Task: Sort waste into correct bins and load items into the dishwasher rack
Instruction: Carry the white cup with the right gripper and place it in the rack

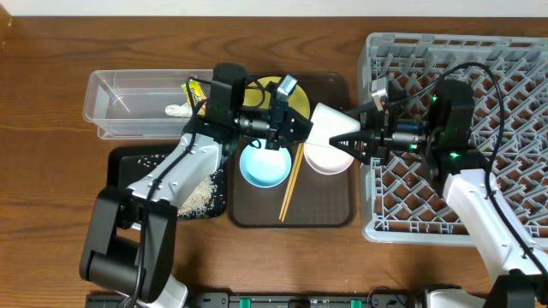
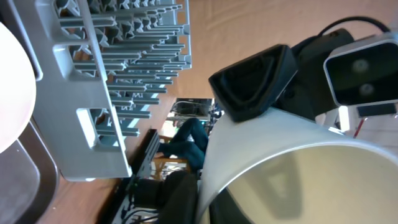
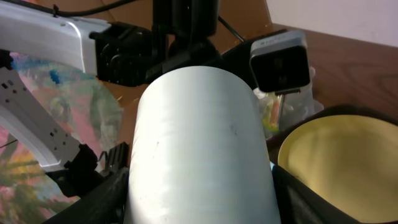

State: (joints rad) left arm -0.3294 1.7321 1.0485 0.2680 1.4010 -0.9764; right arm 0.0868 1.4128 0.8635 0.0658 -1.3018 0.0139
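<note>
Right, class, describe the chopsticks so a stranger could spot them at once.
Find the brown serving tray beside the big grey rack. Between its light blue bowl and white bowl lie the chopsticks: the only long, thin wooden pieces among round dishes.

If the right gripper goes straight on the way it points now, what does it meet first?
The pale cup, directly before the right gripper and filling its wrist view. Just behind it is the left gripper, apparently holding the cup's other end.
</note>
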